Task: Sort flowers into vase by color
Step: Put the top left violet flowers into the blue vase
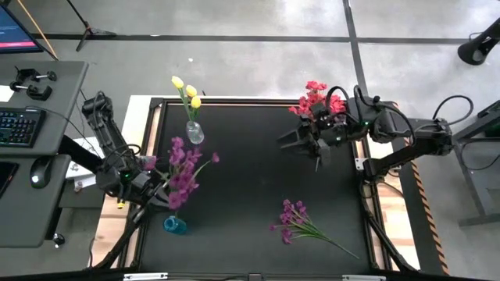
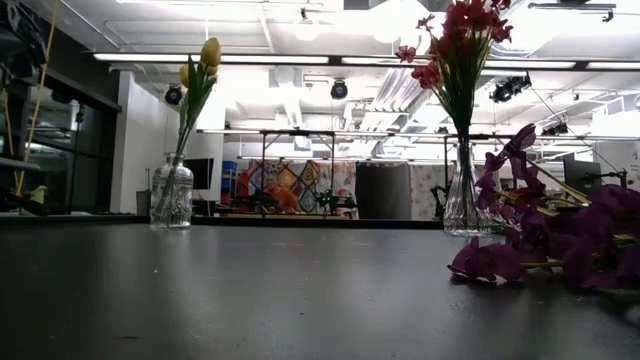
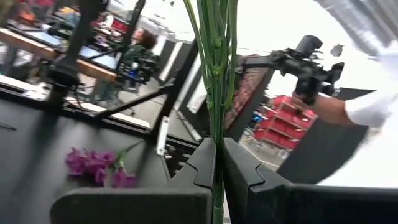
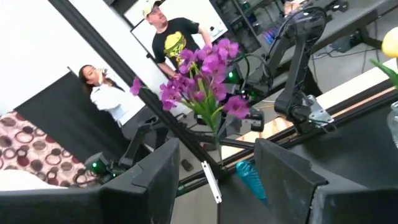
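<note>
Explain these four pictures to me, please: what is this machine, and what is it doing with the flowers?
Two robot arms work at a black table. One picture looks down from above, one looks level across the tabletop, and two come from cameras on the wrists. The left gripper is shut on a purple bunch by its green stems, near a small blue vase. The right gripper is open and empty. Yellow flowers and red flowers already stand in glass vases. Loose purple flowers lie on the table.
</note>
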